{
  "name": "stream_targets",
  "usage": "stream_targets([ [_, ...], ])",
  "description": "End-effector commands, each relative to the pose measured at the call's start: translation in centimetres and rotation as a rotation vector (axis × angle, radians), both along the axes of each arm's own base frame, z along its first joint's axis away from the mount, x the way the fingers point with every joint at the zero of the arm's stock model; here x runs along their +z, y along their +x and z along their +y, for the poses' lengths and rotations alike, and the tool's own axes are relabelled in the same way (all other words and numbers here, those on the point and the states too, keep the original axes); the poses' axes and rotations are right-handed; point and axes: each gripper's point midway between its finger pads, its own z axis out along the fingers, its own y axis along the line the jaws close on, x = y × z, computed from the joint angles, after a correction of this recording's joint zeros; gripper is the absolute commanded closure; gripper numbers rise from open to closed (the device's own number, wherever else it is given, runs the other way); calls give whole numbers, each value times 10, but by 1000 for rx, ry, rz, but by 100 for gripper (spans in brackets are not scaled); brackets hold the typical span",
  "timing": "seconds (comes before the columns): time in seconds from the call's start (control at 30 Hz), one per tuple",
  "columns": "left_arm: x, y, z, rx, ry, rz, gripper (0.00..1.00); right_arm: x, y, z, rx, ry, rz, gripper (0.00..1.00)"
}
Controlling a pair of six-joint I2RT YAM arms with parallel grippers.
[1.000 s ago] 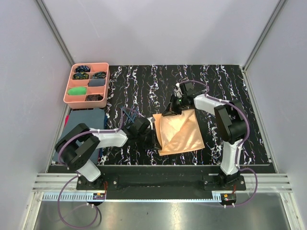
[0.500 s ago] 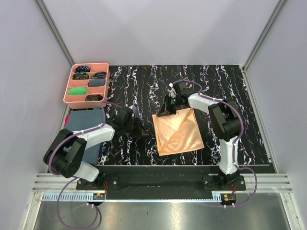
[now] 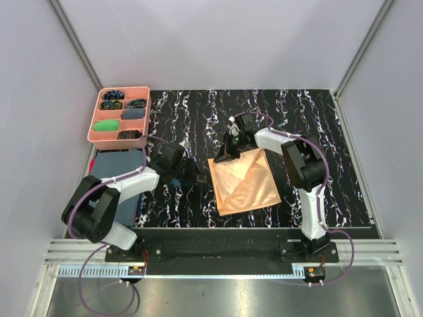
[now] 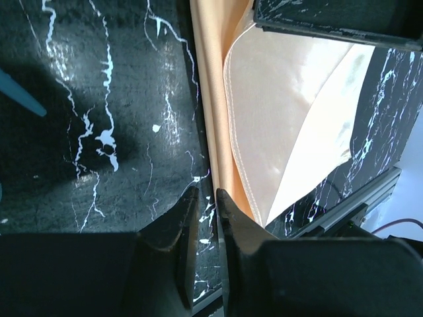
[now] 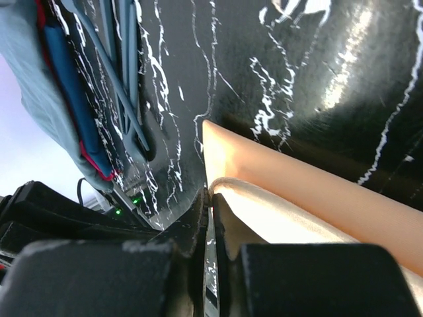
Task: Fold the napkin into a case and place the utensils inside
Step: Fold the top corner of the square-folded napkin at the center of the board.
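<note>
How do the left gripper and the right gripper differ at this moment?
The right gripper is at the far left corner of the napkin, pinching its edge; the left gripper is to the left of the napkin, over the bare black table, holding nothing. The right gripper is shut on fabric; the left gripper is almost shut, with a narrow gap. Both are low near the table.

I see the napkin (image 3: 243, 183) as shiny peach-orange, paler cream on its folded layer. The table (image 3: 317, 119) is black with white marble veins. The tray (image 3: 119, 116) is salmon pink, holding green, blue and dark bundles. The cloth (image 3: 117, 170) is blue-grey. Both arms are white with black joints.
</note>
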Motion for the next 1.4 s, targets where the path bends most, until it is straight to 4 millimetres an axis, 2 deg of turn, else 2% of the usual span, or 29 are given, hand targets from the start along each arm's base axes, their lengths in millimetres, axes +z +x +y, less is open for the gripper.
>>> stream_targets([
  [0.0,13,19,-4,-12,-2,-54,81,16,3,16,38,41,-30,91],
  [0.23,13,35,1,-3,41,-70,78,15,5,23,55,59,-20,75],
  [0.27,16,40,1,0,50,-77,75,24,7,25,59,70,-36,69],
  [0.33,18,48,1,-4,69,-89,68,32,9,23,63,64,-52,65],
  [0.37,24,55,-1,-5,73,-103,65,47,12,25,68,75,-80,63],
  [0.4,25,59,-2,-11,80,-114,57,53,15,23,70,69,-101,61],
  [0.43,22,62,-4,-17,85,-109,54,58,13,18,66,53,-97,60],
  [0.47,29,69,-8,-23,81,-123,52,74,16,14,58,55,-132,58],
  [0.53,20,73,-9,-44,107,-108,47,81,18,-3,29,34,-143,54],
  [0.57,26,81,-14,-50,106,-125,46,94,18,-11,11,35,-169,53],
  [0.6,24,86,-13,-50,132,-132,47,96,19,-20,-9,21,-177,52],
  [0.63,13,87,-10,-49,164,-105,46,89,19,-37,-41,2,-157,52],
  [0.67,17,94,-14,-50,169,-124,46,99,18,-47,-60,4,-176,52],
  [0.7,15,98,-14,-48,190,-130,47,95,17,-56,-77,-10,-173,52],
  [0.73,2,97,-12,-51,220,-96,48,86,15,-72,-104,-28,-157,52],
  [0.77,6,104,-16,-48,225,-108,49,88,14,-81,-122,-41,-166,52],
  [0.83,3,110,-21,-47,232,-102,53,75,7,-95,-131,-72,-159,54],
  [0.87,2,111,-23,-46,230,-101,55,77,6,-101,-141,-76,-167,54],
  [1.03,11,118,-31,-32,235,-139,63,50,-6,-116,-139,-111,-130,62],
  [1.1,13,118,-35,-38,224,-143,65,40,-5,-121,-149,-125,-116,69],
  [1.17,10,120,-39,-48,219,-137,65,34,-3,-124,-157,-139,-115,72],
  [1.37,-4,122,-42,-59,226,-102,64,37,6,-131,-189,-149,-138,72],
])
